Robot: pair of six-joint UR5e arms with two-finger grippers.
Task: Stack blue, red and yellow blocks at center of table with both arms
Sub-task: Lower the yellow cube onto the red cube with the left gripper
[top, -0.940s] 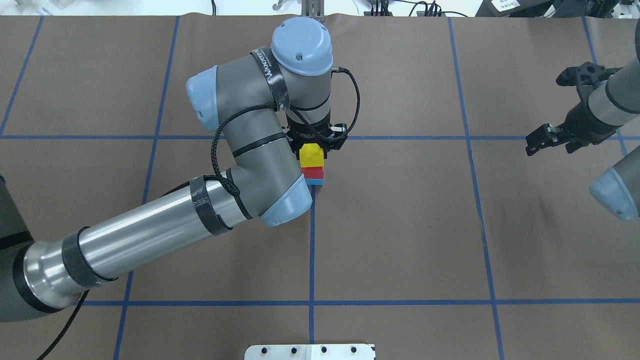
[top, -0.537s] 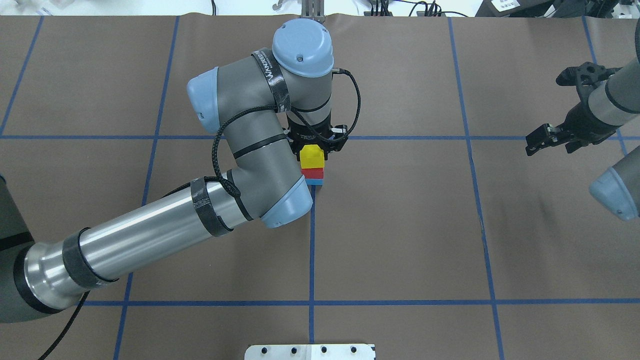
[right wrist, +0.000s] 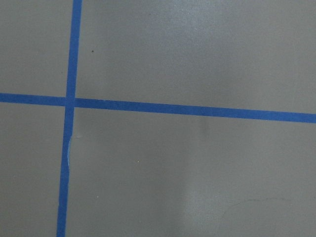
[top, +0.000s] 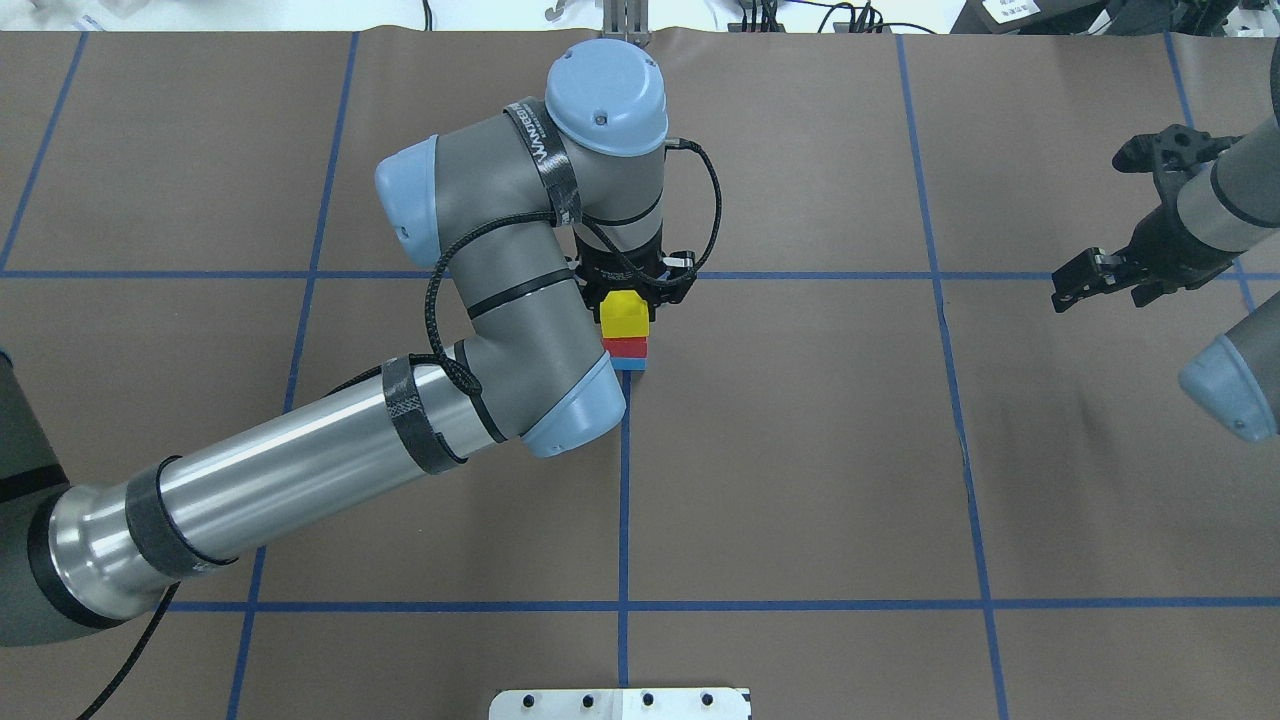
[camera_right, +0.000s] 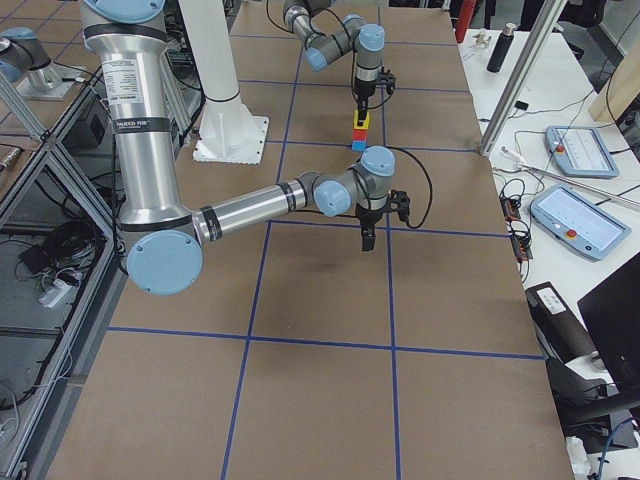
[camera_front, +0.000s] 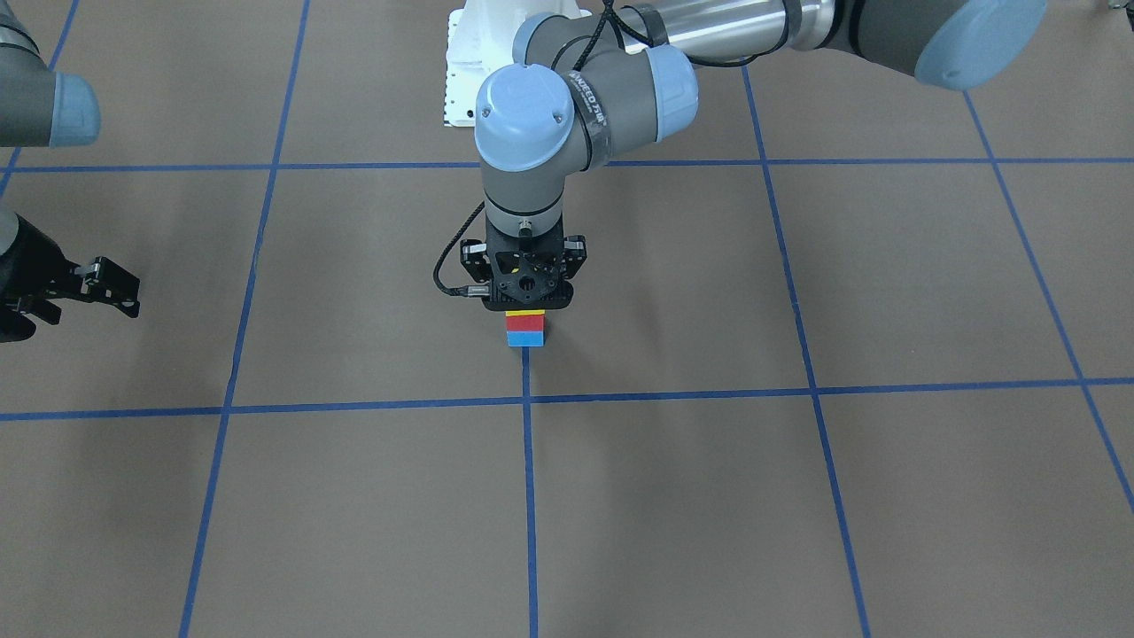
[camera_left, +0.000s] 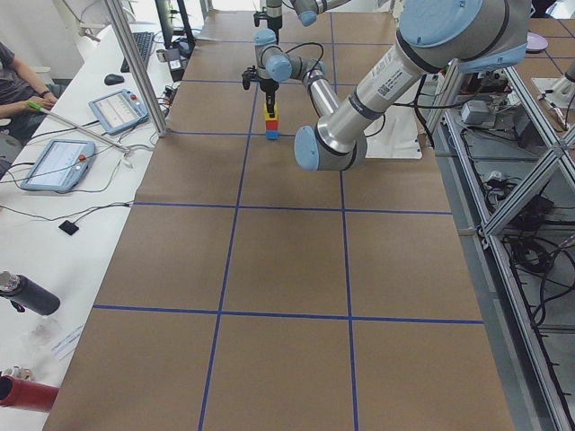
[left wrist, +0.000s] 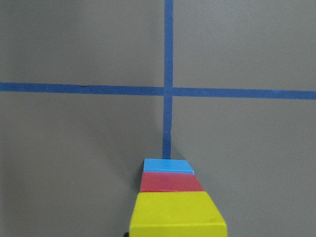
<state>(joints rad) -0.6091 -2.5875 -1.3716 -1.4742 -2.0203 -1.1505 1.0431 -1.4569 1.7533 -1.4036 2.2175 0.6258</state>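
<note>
Three plain matte cubes of equal size stand in one neat column at the middle of the brown worktop [top: 800, 470], on a blue tape line [top: 624, 480] near a crossing. The blue block [top: 630, 364] sits on the surface, the red block [top: 625, 347] lies on it, and the yellow block [top: 624, 315] is on top. The left tool [camera_front: 526, 303] hangs straight down over the column, its fingers close beside the yellow block; whether they pinch it I cannot tell. The right tool [top: 1088, 228] hovers well apart, fingers spread, holding nothing.
</note>
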